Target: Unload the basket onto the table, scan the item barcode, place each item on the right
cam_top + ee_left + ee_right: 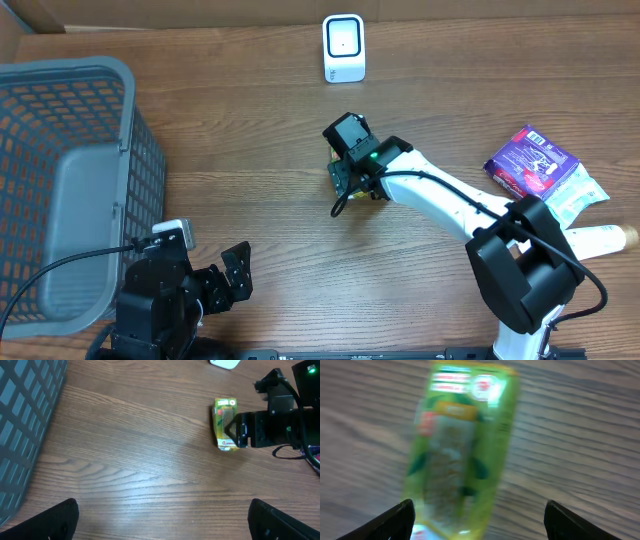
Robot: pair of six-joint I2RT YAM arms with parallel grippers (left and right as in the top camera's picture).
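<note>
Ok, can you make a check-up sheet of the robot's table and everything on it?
Surface: wooden table.
Job's things: green packet lying flat; white scanner at the far edge.
Clutter: grey basket on the left; purple packet and white tube on the right.
Claws: right claw open, straddling the green packet; left claw open, holding nothing.
Cables: black cable beside the basket; second cable along the right arm.
Surroundings: tan board behind the table.
</note>
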